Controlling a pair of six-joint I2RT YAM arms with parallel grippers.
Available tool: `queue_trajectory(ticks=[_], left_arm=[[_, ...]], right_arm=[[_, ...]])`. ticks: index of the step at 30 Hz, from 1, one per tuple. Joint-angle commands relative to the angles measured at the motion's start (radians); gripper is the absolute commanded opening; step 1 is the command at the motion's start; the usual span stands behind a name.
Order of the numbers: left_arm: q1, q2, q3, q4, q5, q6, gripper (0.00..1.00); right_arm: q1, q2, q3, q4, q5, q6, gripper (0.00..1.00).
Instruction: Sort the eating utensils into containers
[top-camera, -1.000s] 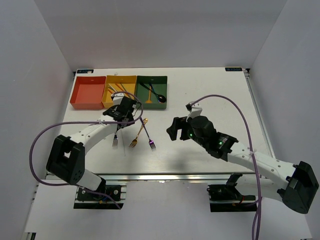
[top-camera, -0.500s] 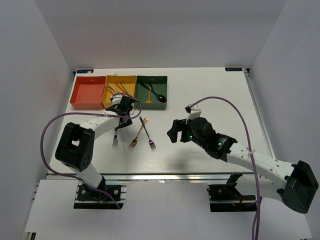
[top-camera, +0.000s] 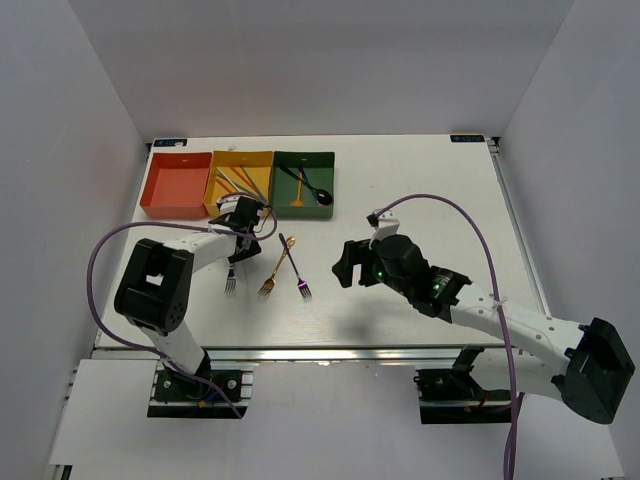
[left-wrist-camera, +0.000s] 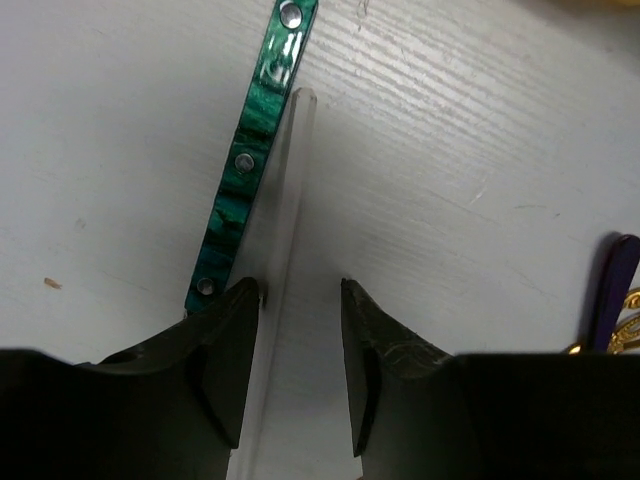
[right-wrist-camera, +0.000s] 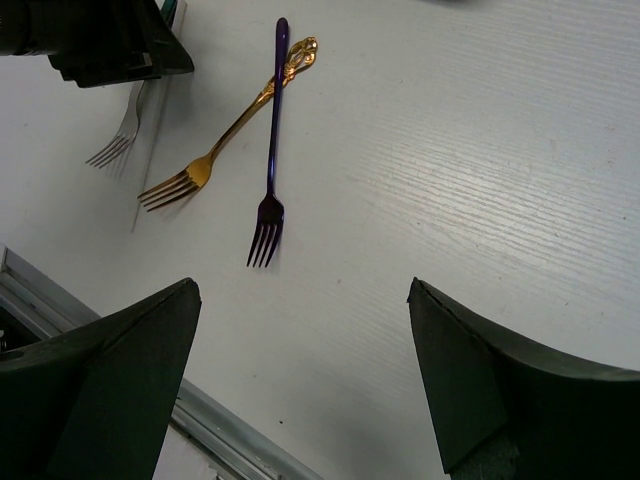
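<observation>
A fork with a teal handle (left-wrist-camera: 250, 150) and silver tines (top-camera: 231, 282) lies on the white table. My left gripper (left-wrist-camera: 300, 290) hangs low over the handle with its jaws part open. The handle's end sits at the left fingertip (left-wrist-camera: 240, 300), and a pale strip runs between the jaws. A gold fork (right-wrist-camera: 230, 130) and a purple fork (right-wrist-camera: 268, 190) lie crossed just to the right. My right gripper (right-wrist-camera: 303, 285) is wide open above bare table near them. At the back stand the red (top-camera: 160, 190), yellow (top-camera: 262, 182) and green (top-camera: 285, 195) containers.
Several utensils lie in the yellow container; a black spoon (top-camera: 318, 192) and a gold utensil (top-camera: 299, 190) lie in the green one. The table's metal front rail (right-wrist-camera: 200, 425) runs along its near edge. Purple cables loop beside both arms.
My left arm has folded lower and its gripper has come down toward the table, jaws narrowing. My right gripper has barely moved.
</observation>
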Motion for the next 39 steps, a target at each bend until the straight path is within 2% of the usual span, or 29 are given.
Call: queue_trajectory(ticks=[1, 5, 9, 17, 23, 27, 35, 39], left_arm=[[0.002, 0.001, -0.012, 0.032, 0.014, 0.007, 0.48], [0.002, 0.011, -0.034, 0.060, 0.053, 0.004, 0.45], [-0.001, 0.020, -0.071, 0.101, 0.119, -0.002, 0.35], [-0.044, 0.015, -0.101, 0.140, 0.176, -0.022, 0.00], [-0.058, -0.021, -0.075, 0.094, 0.179, -0.012, 0.00], [-0.061, -0.132, -0.010, -0.003, 0.118, 0.004, 0.00], [-0.061, -0.268, 0.203, -0.189, 0.035, 0.040, 0.00], [-0.061, -0.272, 0.305, -0.230, -0.099, 0.044, 0.00]], right_arm=[[0.000, 0.002, 0.000, 0.036, -0.008, 0.007, 0.89], [0.000, 0.006, 0.005, 0.034, -0.011, 0.008, 0.89], [0.000, 0.005, 0.011, 0.036, -0.013, 0.011, 0.89], [0.000, -0.001, 0.014, 0.044, -0.013, 0.024, 0.89], [0.000, -0.011, 0.014, 0.042, -0.013, 0.024, 0.89], [0.000, -0.015, 0.011, 0.044, -0.017, 0.024, 0.89], [0.000, -0.018, 0.013, 0.045, -0.019, 0.024, 0.89], [0.000, -0.018, 0.020, 0.045, -0.016, 0.019, 0.89]])
